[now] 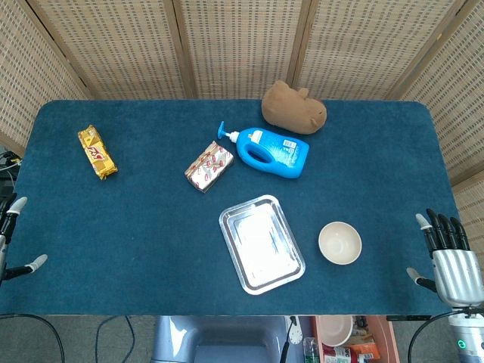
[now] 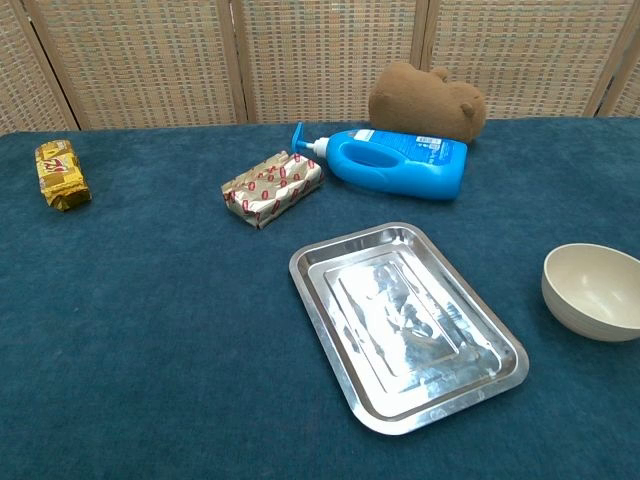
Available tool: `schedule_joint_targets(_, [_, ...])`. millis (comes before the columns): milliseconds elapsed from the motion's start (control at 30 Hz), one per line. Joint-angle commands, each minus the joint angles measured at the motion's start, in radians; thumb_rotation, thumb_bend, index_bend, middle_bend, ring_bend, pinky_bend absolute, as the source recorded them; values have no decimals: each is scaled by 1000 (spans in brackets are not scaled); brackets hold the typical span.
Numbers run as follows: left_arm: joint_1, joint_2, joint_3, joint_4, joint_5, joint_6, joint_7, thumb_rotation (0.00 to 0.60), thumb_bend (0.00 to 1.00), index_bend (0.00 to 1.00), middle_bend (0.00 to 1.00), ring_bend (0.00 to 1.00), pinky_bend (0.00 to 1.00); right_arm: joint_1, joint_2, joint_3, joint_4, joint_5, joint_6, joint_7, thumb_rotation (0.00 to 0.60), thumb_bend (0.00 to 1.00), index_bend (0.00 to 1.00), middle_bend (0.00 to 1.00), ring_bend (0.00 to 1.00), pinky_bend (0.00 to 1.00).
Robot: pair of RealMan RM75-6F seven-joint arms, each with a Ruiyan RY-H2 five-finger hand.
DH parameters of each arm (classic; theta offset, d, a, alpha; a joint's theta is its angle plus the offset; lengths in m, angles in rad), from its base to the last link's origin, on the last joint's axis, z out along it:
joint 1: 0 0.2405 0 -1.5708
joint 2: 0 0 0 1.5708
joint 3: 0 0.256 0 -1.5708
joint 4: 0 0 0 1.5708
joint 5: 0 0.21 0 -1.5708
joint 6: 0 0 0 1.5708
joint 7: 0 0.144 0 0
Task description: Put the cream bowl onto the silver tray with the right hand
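Note:
The cream bowl (image 1: pixel 339 243) (image 2: pixel 594 291) stands upright on the blue table, just right of the silver tray (image 1: pixel 261 243) (image 2: pixel 405 324), which holds nothing. My right hand (image 1: pixel 451 261) hovers over the table's right end, well to the right of the bowl, fingers spread and holding nothing. At the far left edge of the head view only the fingertips of my left hand (image 1: pixel 10 238) show, apart and holding nothing. Neither hand appears in the chest view.
A blue pump bottle (image 1: pixel 268 150) (image 2: pixel 395 160) lies on its side behind the tray. A brown plush toy (image 1: pixel 293 107) (image 2: pixel 427 100) sits at the back. A silver-red packet (image 1: pixel 209 165) (image 2: pixel 272 187) lies left of the bottle, and a gold snack bar (image 1: pixel 97 152) (image 2: pixel 62 173) at far left.

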Motion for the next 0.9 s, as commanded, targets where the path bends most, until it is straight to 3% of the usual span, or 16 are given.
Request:
schedule_joint_targets(33, [0,0,-1,2,-3,0,-2,600,0,0,0,0,0,0,2,-5,-8,0,-7,-5,600,0,0,0,0,0])
schedule_joint_targets(233, [-7,-8,-8,11,-17,-12,4,600,0,0,0,0,0,24,13,-22,-38,-17,-61,-16,600,0,0,0,0,0])
schedule_joint_targets(433, [-29,-21,-24,20,-67,-54,26,600,0,0,0,0,0,98,9,-63,-19,-92,-184,-22,600,0,18,0,0,0])
schedule_joint_targets(600, [-49,-38,-38,33,-119,-93,59,600,0,0,0,0,0,180,-22,-75,23,-114,-315,23,600,0,134,0,0,0])
schedule_joint_targets(700, [-58,-47,-46,37,-145,-106,78,600,0,0,0,0,0,227,-39,-73,45,-107,-388,57,600,0,263,0,0,0])
schedule_joint_targets(900, [-71,-69,-57,48,-190,-124,115,600,0,0,0,0,0,293,-118,-83,151,-126,-456,138,600,0,333,0,0,0])
